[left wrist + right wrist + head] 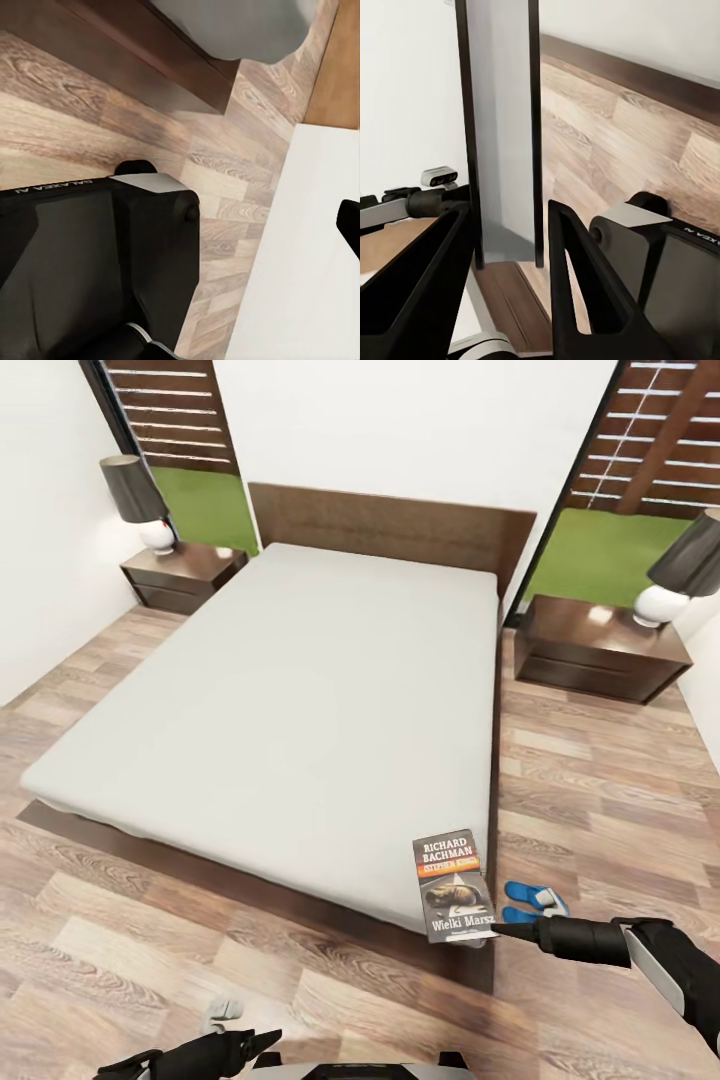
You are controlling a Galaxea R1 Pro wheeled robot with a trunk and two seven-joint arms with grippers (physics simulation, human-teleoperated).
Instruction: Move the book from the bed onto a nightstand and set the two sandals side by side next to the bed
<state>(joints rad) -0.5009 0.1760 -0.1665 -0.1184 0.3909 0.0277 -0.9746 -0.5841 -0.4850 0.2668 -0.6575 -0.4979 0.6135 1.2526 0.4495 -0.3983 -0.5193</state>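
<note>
Along the left wall, a nightstand (pixel 182 573) under a black-shaded lamp (pixel 140 500) is flanking the dark headboard, while the left gripper (pixel 225 1050) is hanging low over the plank floor (pixel 130 920) at the foot of the bed (pixel 270 700), well apart from everything it might handle; whether its fingers are spread or together cannot be told. Moving right, the book (pixel 455 887) is held in the right gripper above the mattress's near right corner, its long axis running roughly along the bed's right edge, its lower end over the mattress lip. Just beside that corner, on the floor, the blue sandals (pixel 532 902) are sitting close together, partly hidden. The right gripper (pixel 515 932) is reaching leftward with its tip at the book's lower right corner; in the right wrist view its two fingers (pixel 585 285) are closed on the book, which fills the space between them. Judged from this, the right arm is far nearer the book, which is held between its fingers. Farther right, the second nightstand (pixel 595 650) is waiting near the window.
</note>
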